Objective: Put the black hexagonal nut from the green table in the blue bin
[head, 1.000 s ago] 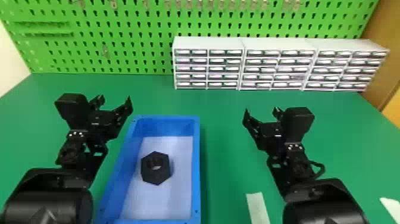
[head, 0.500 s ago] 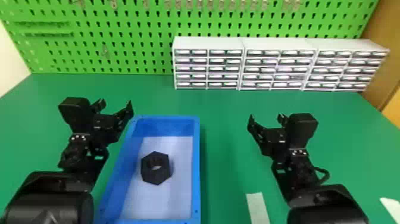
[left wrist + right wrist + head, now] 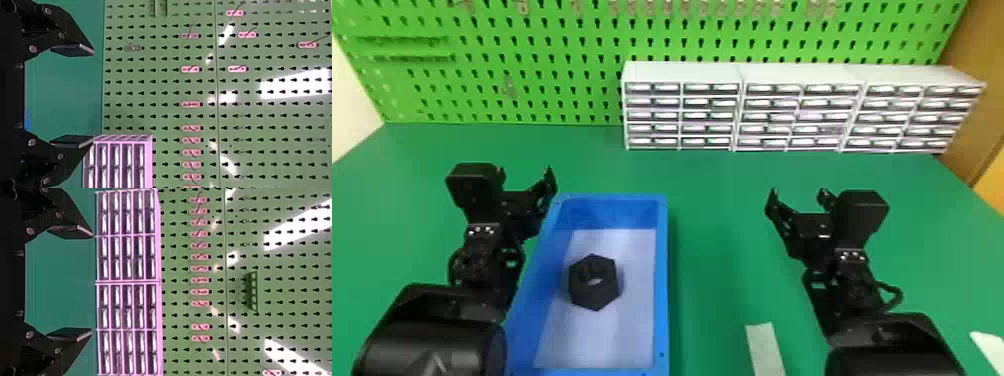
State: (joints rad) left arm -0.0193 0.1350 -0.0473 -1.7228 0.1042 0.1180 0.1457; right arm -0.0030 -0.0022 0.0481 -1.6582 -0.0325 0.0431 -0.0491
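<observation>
Lying hole-up in blue bin (image 3: 662, 280) | black nut (image 3: 593, 295) | 1 corner pointing away

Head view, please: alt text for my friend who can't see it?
A black hexagonal nut lies in a blue bin on a green table, with the robot's open left gripper and open right gripper on either side; white drawers stand behind.

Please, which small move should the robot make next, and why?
I would perhaps ease the left gripper away from the blue bin: the black hexagonal nut lies inside it, and the gripper's jaws stand open, holding nothing.
</observation>
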